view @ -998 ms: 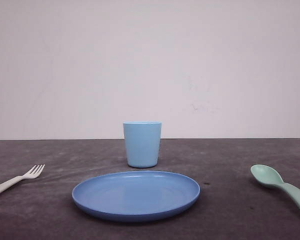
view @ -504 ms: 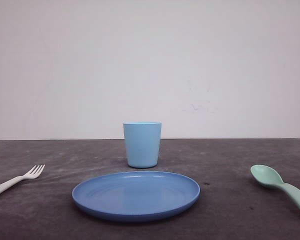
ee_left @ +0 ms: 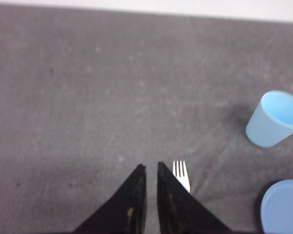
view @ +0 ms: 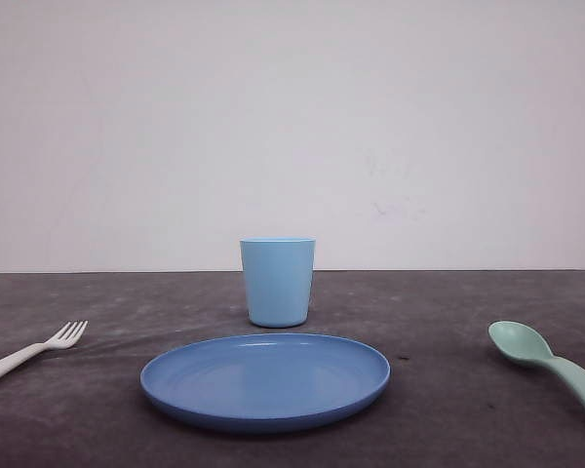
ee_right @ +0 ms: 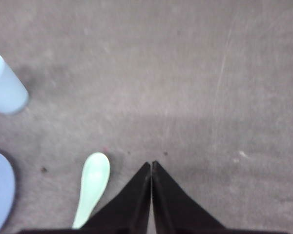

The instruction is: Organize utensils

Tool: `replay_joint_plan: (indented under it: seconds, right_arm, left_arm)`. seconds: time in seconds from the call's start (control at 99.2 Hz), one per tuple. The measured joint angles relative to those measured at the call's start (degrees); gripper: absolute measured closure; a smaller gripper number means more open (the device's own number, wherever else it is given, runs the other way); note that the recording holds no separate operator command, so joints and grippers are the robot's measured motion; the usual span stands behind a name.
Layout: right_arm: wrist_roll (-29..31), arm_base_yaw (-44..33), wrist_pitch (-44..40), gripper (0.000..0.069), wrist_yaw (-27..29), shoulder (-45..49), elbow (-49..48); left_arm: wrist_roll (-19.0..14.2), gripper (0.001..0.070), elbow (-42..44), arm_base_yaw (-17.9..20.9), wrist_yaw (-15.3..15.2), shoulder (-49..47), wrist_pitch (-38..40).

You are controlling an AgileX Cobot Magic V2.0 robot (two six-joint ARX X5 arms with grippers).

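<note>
The white fork (view: 31, 352) lies flat on the dark worktop (view: 448, 409) at the left side, well apart from the blue plate (view: 265, 380), with its tines pointing toward the middle of the scene. The mint-green spoon (view: 551, 366) lies flat at the right side, also well apart from the plate, its bowl turned toward the middle and its handle running to the near right edge. The light blue cup (view: 277, 281) stands upright just behind the plate.

In the left wrist view, the left gripper (ee_left: 149, 168) hangs above the worktop with its jaws almost together, only a thin slit between them, and it holds nothing. The fork tines (ee_left: 181, 173) look out just beside one of the fingers. In the right wrist view, the right gripper (ee_right: 152, 165) has its jaws closed tip to tip and is empty too; the spoon (ee_right: 92, 187) lies near it, a little to the side.

Both utensils appear to be thin, light plastic, stiff but smooth, so I judge they can slide or spin on the worktop when a finger pushes them. They lie very low, so the jaws must open first and come down close to the surface. The best place to hold seems to be the handle, across its narrow width, near the middle for balance. The spoon bowl is broad and rounded and would probably slip out.
</note>
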Motion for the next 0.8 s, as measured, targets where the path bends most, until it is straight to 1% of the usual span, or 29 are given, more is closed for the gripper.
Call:
replay_joint_plan:
  seconds: [0.081,0.192,0.383,0.434,0.484,0.524,0.645,0.655,0.686,0.746,0.796]
  right_arm:
    - [-0.59,0.0,-0.15,0.0687,1.16,2.84,0.0]
    - [-1.27,0.0,-0.24,0.0687,1.27,5.35,0.0]
    - [-2.32,0.0,-0.61,0.0687,1.27,6.71,0.0]
    - [-2.36,0.0,-0.61,0.0671,1.27,6.69,0.0]
    - [-2.36,0.0,-0.61,0.0613,1.27,6.69,0.0]
    - [-2.36,0.0,-0.61,0.0542,1.29,6.69,0.0]
    - [-2.36,0.0,-0.61,0.0298,1.27,6.69,0.0]
    - [-2.36,0.0,-0.61,0.028,1.27,6.69,0.0]
    - [-2.36,0.0,-0.61,0.0224,1.27,6.69,0.0]
    - [-2.36,0.0,-0.61,0.0143,1.27,6.69,0.0]
    - [-2.36,0.0,-0.61,0.008,1.27,6.69,0.0]
  left_arm:
    - [0.42,0.0695,0.0,0.0,0.0,1.2,-0.04]
    - [0.57,0.0695,0.0,0.0,0.0,2.23,-0.5]
    - [0.57,0.0695,0.0,0.0,0.0,2.69,-1.49]
    - [0.57,0.0691,0.0,0.0,0.0,2.69,-1.51]
    - [0.57,0.0661,0.0,0.0,0.0,2.69,-1.51]
    - [0.57,0.0609,0.0,0.0,0.0,2.69,-1.51]
    - [0.57,0.038,0.0,0.0,0.04,2.69,-1.51]
    - [0.57,0.0372,0.0,0.0,0.09,2.69,-1.51]
    - [0.57,0.0319,0.0,0.0,0.15,2.69,-1.51]
    - [0.57,0.0249,0.0,0.0,0.57,2.75,-1.49]
    - [0.55,0.0216,0.0,0.0,1.22,3.08,-1.49]
